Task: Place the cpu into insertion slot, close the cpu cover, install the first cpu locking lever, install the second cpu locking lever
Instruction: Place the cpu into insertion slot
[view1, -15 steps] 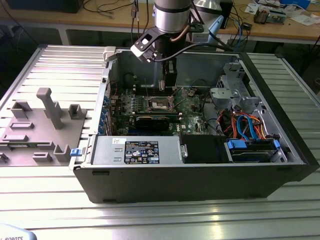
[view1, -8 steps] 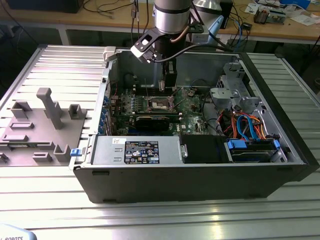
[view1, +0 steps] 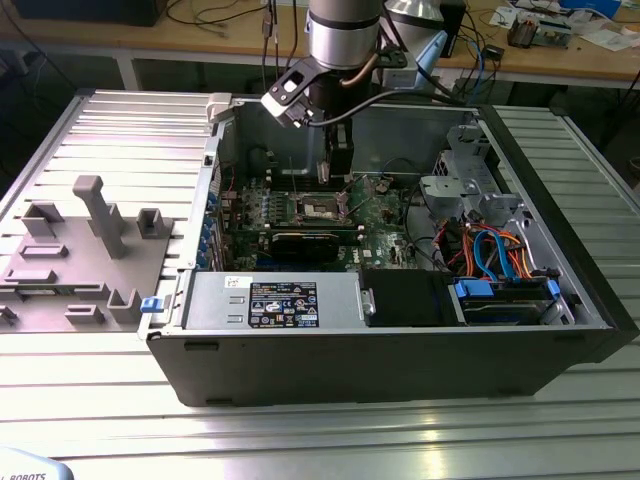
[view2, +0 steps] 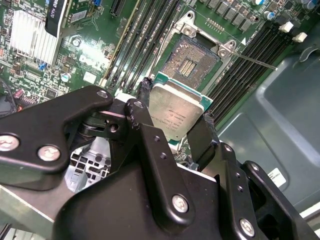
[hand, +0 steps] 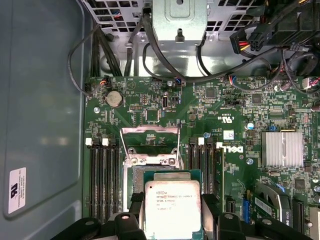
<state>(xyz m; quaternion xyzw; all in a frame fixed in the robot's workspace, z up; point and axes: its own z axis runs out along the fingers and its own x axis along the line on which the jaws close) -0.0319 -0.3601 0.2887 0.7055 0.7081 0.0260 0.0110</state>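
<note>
The pincer (view2: 176, 109) is clamped on the cpu (hand: 172, 206), near the slot (view2: 192, 62). Best keep the cpu level and square its edges to the slot before lowering.

Exterior view: high, oblique and at a distance, taking in the whole open computer case (view1: 350, 360) on the tabletop (view1: 300, 440). First wrist view: close, straight down on the motherboard (hand: 150, 100). Second wrist view: closer, slanted past the gripper (view2: 176, 100). Both wrist views share the held cpu (hand: 172, 207).
</note>
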